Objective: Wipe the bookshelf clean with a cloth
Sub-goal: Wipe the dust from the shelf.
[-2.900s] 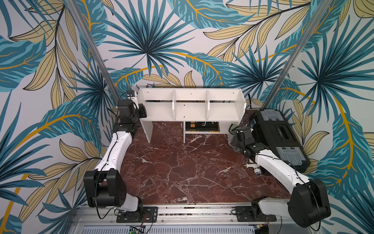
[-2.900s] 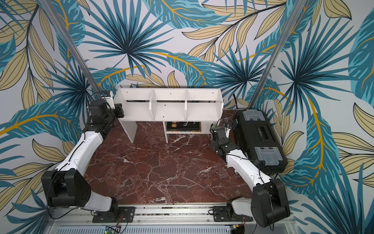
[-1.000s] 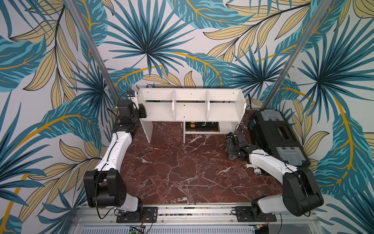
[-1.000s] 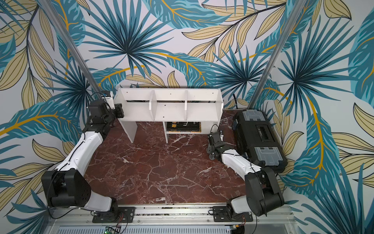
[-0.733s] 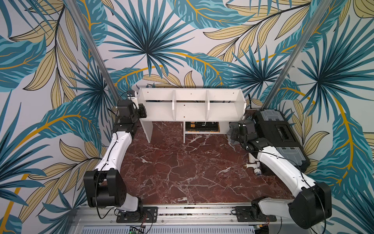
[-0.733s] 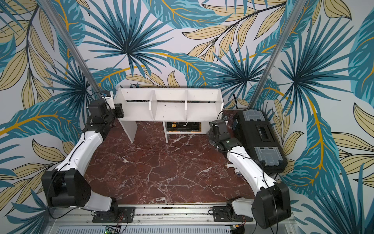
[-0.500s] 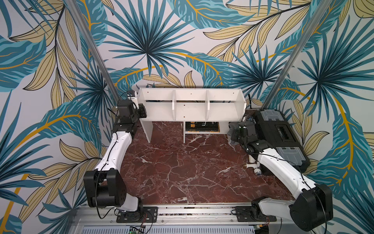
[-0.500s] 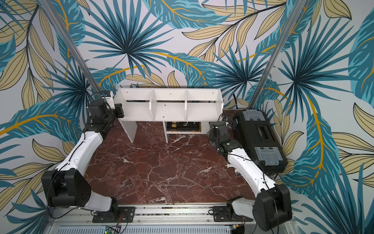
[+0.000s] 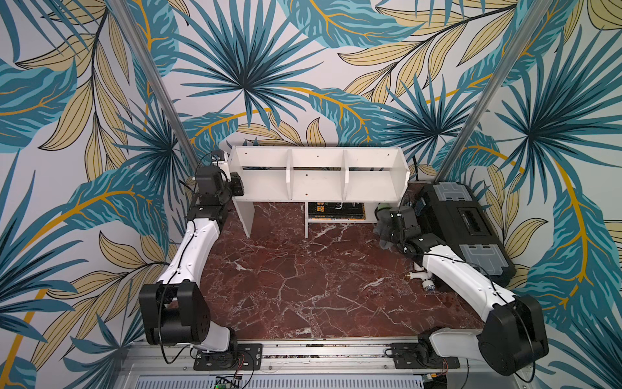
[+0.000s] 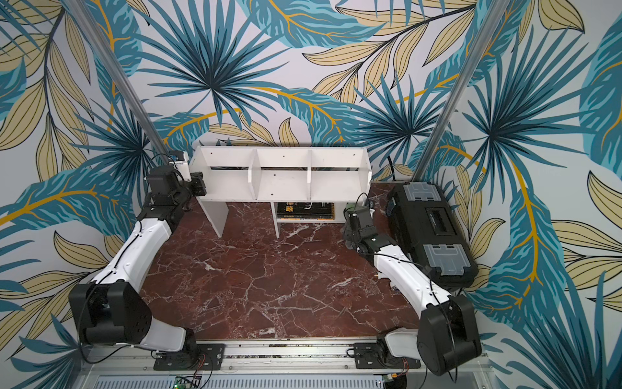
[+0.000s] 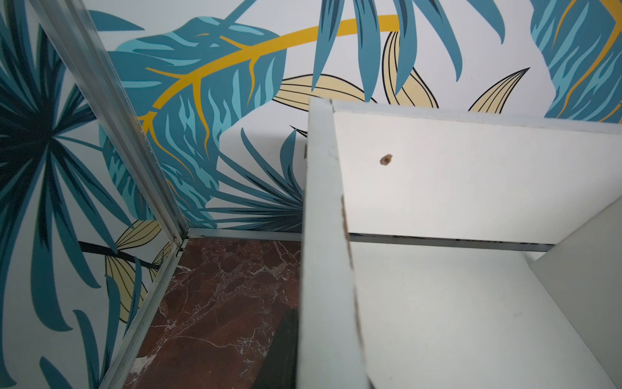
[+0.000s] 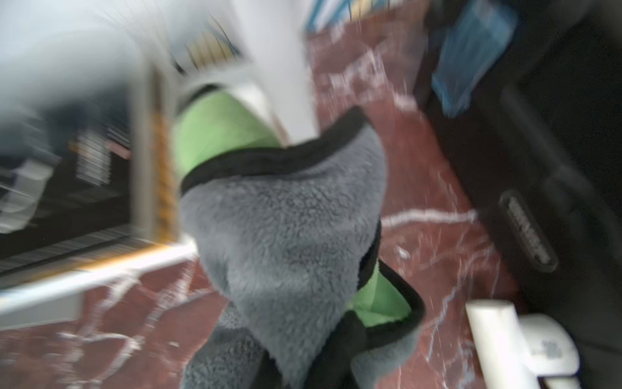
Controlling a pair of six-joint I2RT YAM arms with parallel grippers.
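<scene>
1. Gripping the cloth (image 9: 381, 227), the right pincer (image 9: 390, 232) is clamped tight on the dark grey rag, which hangs in folds just above the red marble worktop (image 9: 303, 279).
2. The cloth is just beside the right end of the bookshelf (image 9: 319, 182), in front of the lower cubby's right edge and between the shelf and a long black toolbox (image 9: 464, 222).
3. The right wrist view is blurred, but it shows the rag's fleecy grey face, black hem and pale green patches.
4. The left pincer (image 9: 237, 183) is closed narrowly on the shelf's left end panel. The left wrist view shows a dark finger (image 11: 281, 350) against the panel's outer face.
5. The white bookshelf stands upright at the back of the worktop, against a leaf-patterned wall (image 9: 303, 67).
6. A dark, yellow-edged item (image 9: 336, 210) lies flat in the lower cubby, seen in both top views.
</scene>
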